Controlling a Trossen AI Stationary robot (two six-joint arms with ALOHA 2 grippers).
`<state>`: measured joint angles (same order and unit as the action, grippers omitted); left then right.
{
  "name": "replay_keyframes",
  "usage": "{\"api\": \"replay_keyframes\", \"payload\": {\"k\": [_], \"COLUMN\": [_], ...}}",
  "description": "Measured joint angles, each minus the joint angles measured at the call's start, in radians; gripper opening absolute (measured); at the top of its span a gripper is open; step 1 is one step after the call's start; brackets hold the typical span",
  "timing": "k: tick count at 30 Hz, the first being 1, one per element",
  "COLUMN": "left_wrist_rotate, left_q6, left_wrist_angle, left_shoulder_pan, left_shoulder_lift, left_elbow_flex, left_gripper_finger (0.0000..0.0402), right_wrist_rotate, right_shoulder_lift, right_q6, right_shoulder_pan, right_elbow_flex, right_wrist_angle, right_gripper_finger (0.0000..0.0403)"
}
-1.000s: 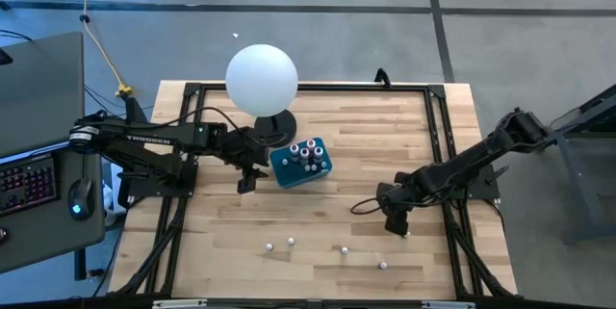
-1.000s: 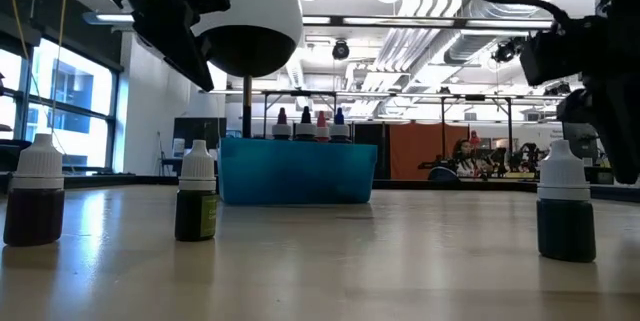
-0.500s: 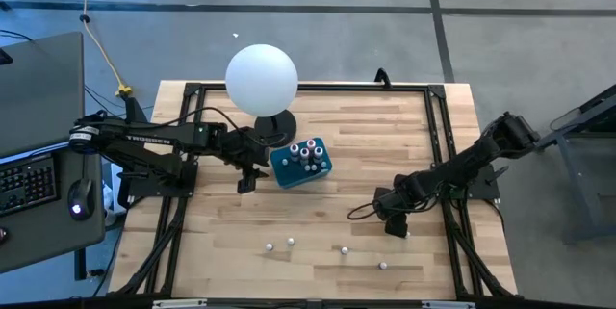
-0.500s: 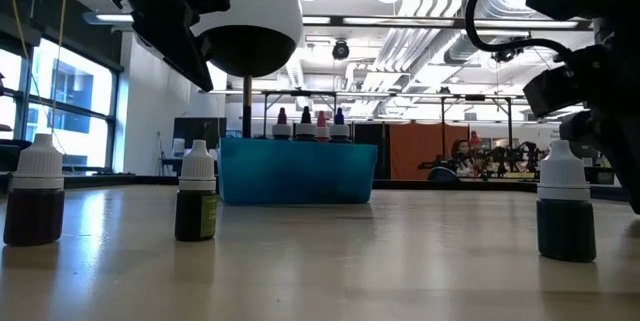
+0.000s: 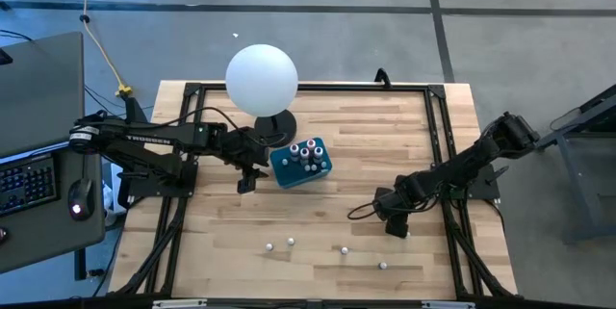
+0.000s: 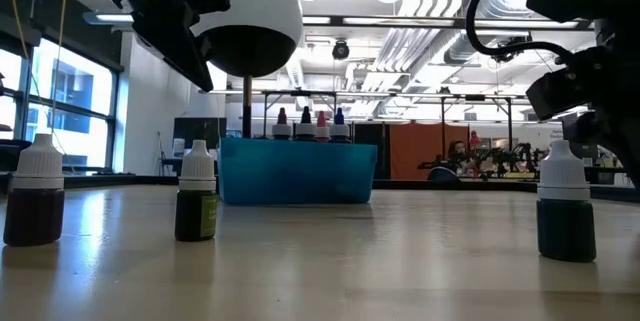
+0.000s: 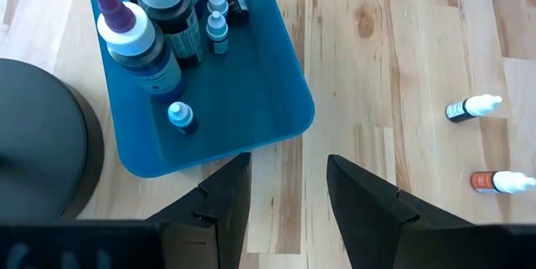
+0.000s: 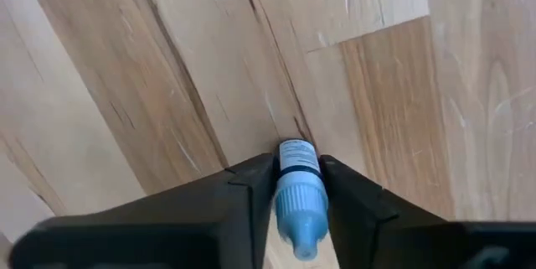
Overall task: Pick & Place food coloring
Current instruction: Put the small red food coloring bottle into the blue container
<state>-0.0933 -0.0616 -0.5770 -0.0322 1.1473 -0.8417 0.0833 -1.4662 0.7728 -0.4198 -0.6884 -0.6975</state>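
Observation:
Loose food coloring bottles stand on the wood near the table's near edge: point(image 5: 269, 247), point(image 5: 291, 243), point(image 5: 344, 248), point(image 5: 383, 265). More bottles point(image 7: 151, 18) stand in the teal box point(image 5: 301, 163). My right gripper point(image 5: 395, 224) is low over the table's right half, shut on a blue-capped bottle point(image 8: 295, 173). My left gripper point(image 5: 247, 182) hangs open beside the box's left near corner point(image 7: 289, 202). In the low view, three bottles show upright: point(image 6: 38, 196), point(image 6: 197, 196), point(image 6: 565, 206). My right gripper pinches the blue-capped bottle between its two fingers point(image 8: 251, 185), at the shoulder just below the cap point(image 8: 299, 214). The fingers come from above, pointing down. The bottle stands upright between them. Whether its base point(image 8: 293, 145) is on the wood or just above it, I cannot tell.
The white ball lamp point(image 5: 261, 78) on its dark round base stands behind the teal box. A black frame rail point(image 5: 438, 126) runs around the table. Bare wood point(image 5: 366, 145) lies between box and right arm. A desk with keyboard and mouse point(image 5: 77, 198) stands left of the table.
In the first half second my right arm dropped its elbow and its gripper shifted slightly toward the table's left and tipped; since then it has kept still. The bottles on the table and the box stayed in place.

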Motion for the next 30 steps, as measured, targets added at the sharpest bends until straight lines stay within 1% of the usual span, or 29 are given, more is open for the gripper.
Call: {"api": "replay_keyframes", "payload": {"k": [3, 5, 8, 11, 14, 16, 17, 19, 22, 24, 26, 29, 30], "left_wrist_rotate": [0.000, 0.000, 0.000, 0.000, 0.000, 0.000, 0.000, 0.000, -0.001, -0.002, -0.002, -0.002, -0.002], "left_q6": [0.000, 0.001, 0.004, 0.004, 0.004, 0.004, 0.004, 0.000, 0.000, 0.000, 0.000, 0.000, 0.000], "left_wrist_angle": [0.000, 0.000, 0.000, 0.001, 0.001, 0.001, 0.001, 0.001, 0.000, -0.001, -0.003, -0.013, -0.020], "left_shoulder_pan": [0.000, 0.000, 0.000, 0.000, 0.000, 0.000, 0.000, 0.000, 0.000, 0.000, 0.000, 0.000, 0.000], "left_shoulder_lift": [0.000, 0.000, 0.000, 0.000, 0.000, 0.000, 0.000, 0.000, 0.000, 0.000, 0.000, 0.000, 0.000], "left_elbow_flex": [0.000, 0.000, 0.000, 0.000, 0.000, 0.000, 0.000, 0.000, 0.000, 0.000, 0.000, 0.000, 0.000], "left_gripper_finger": [0.0156, 0.0156, 0.0156, 0.0156, 0.0156, 0.0156, 0.0156, 0.0156, 0.0156, 0.0156, 0.0156, 0.0156, 0.0156], "right_wrist_rotate": [0.003, -0.001, -0.061, -0.146, -0.263, -0.315, -0.315, -0.280, -0.163, -0.118, -0.124, -0.180, -0.192], "right_shoulder_lift": [0.000, 0.000, 0.000, 0.000, -0.003, -0.024, -0.045, -0.113, -0.261, -0.358, -0.431, -0.516, -0.540], "right_q6": [0.033, 0.037, 0.001, -0.159, -0.409, -0.574, -0.632, -0.698, -0.775, -0.811, -0.836, -0.878, -0.887], "right_shoulder_pan": [0.014, 0.036, 0.079, 0.133, 0.184, 0.227, 0.256, 0.319, 0.396, 0.427, 0.443, 0.456, 0.460], "right_elbow_flex": [-0.003, -0.031, -0.114, -0.249, -0.404, -0.503, -0.543, -0.612, -0.682, -0.731, -0.792, -0.853, -0.863], "right_wrist_angle": [0.010, 0.016, 0.049, 0.064, 0.090, 0.101, 0.104, 0.097, 0.075, 0.035, -0.011, -0.100, -0.105], "right_gripper_finger": [0.0068, 0.0067, 0.0067, 0.0071, 0.0074, 0.0074, 0.0074, 0.0074, 0.0074, 0.0074, 0.0074, 0.0076, 0.0078]}}
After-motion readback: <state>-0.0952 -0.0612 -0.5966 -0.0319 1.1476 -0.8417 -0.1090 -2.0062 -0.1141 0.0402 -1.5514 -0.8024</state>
